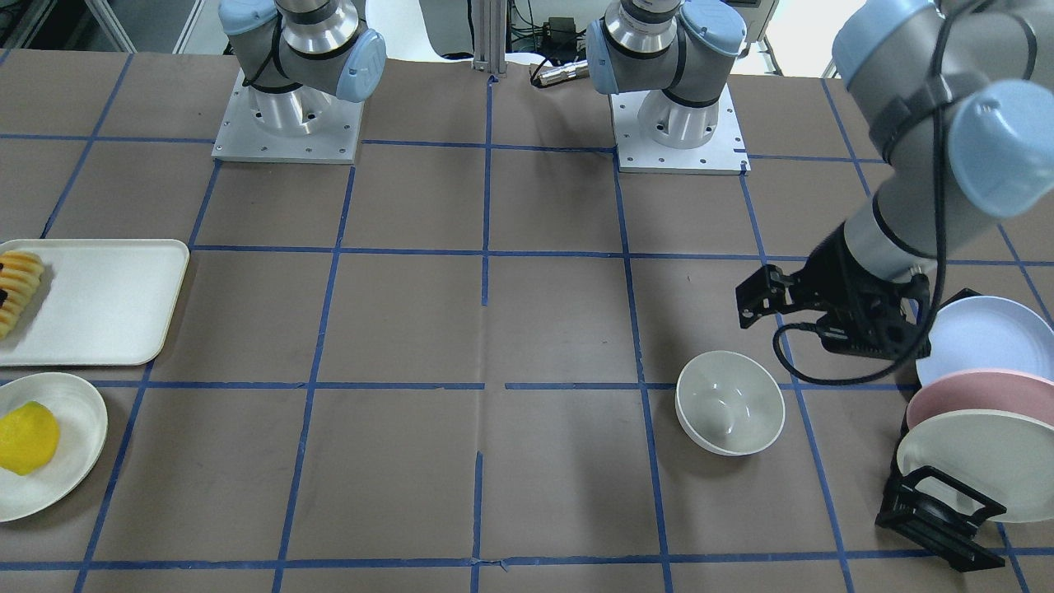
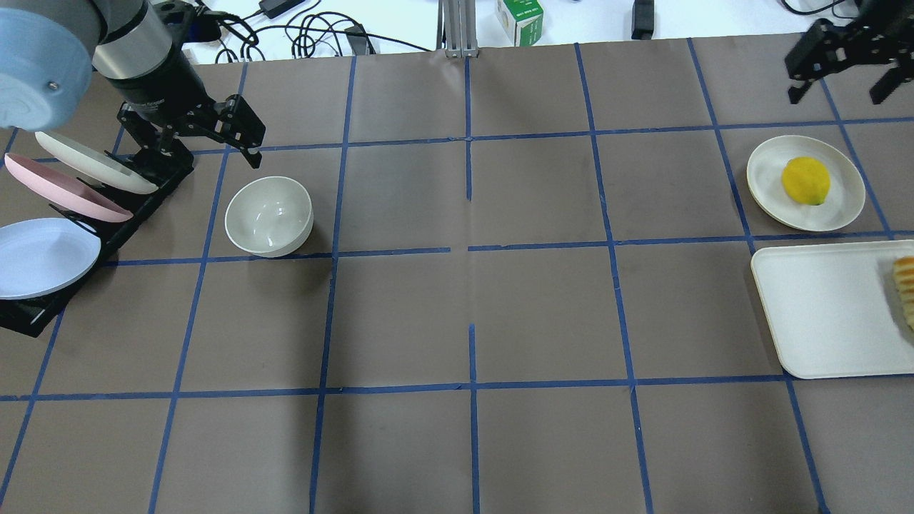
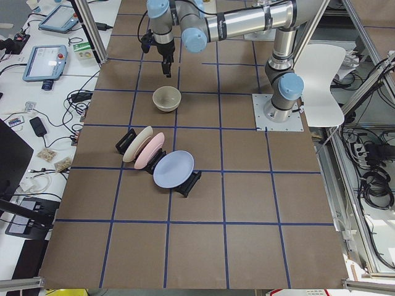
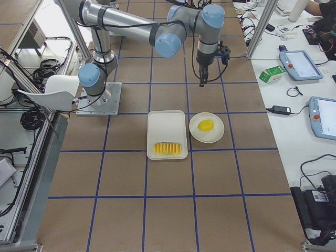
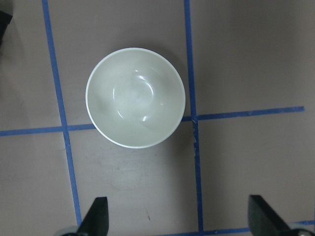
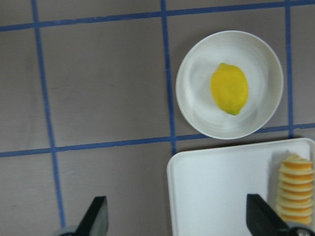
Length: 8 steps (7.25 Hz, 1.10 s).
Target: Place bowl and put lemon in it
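The off-white bowl [image 2: 269, 215] stands upright and empty on the brown table, also in the front view [image 1: 729, 402] and the left wrist view [image 5: 135, 97]. My left gripper [image 2: 201, 150] hovers open and empty just beyond the bowl, next to the plate rack; its fingertips [image 5: 96, 216] show at the bottom of its wrist view. The yellow lemon [image 2: 805, 180] lies on an off-white plate [image 2: 846, 203] at the far right, also in the right wrist view [image 6: 229, 88]. My right gripper [image 2: 837, 89] is open and empty, high beyond that plate.
A black rack [image 2: 153, 182] with cream, pink and blue plates stands left of the bowl. A white tray [image 2: 821, 314] with sliced yellow-orange food [image 2: 905, 285] lies near the lemon plate. A green carton [image 2: 519, 11] and cables lie past the far edge.
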Each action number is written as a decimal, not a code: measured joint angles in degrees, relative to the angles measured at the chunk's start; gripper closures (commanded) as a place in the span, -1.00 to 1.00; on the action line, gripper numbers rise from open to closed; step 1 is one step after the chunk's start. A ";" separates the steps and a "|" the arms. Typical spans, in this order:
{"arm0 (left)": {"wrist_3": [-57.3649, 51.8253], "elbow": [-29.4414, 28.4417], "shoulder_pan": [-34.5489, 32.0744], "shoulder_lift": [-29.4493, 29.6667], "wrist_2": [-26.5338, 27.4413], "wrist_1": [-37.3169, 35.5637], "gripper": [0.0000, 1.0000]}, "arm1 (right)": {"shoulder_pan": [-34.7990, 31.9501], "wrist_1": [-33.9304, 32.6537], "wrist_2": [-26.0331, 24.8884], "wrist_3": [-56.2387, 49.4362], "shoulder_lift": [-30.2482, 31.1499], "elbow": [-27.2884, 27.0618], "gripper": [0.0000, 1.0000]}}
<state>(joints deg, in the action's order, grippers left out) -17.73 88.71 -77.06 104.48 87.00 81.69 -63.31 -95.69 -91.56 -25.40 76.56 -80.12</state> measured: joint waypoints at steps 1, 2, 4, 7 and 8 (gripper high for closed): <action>-2.34 1.99 2.51 3.31 -0.35 -5.02 -1.00 | 1.88 -1.11 -0.57 -4.62 -2.20 1.01 -1.00; -3.57 5.04 3.61 5.87 -0.35 -11.45 -1.00 | 2.55 -1.90 -0.58 -6.85 -3.45 1.23 -1.00; -4.68 10.64 4.19 9.51 -0.14 -22.07 -0.37 | 2.70 -6.43 0.75 -10.41 -7.99 0.49 -1.00; -4.33 11.56 4.25 11.77 -0.21 -24.34 1.00 | 2.67 -19.51 1.60 -15.39 -19.10 -3.61 -1.00; -4.22 11.55 4.23 11.91 -0.13 -24.39 1.00 | 2.67 -24.07 1.58 -15.96 -21.50 -5.60 -0.79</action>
<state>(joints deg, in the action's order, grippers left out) -21.95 100.26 -72.82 116.39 86.87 57.29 -60.64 -119.76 -89.98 -41.36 55.06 -85.71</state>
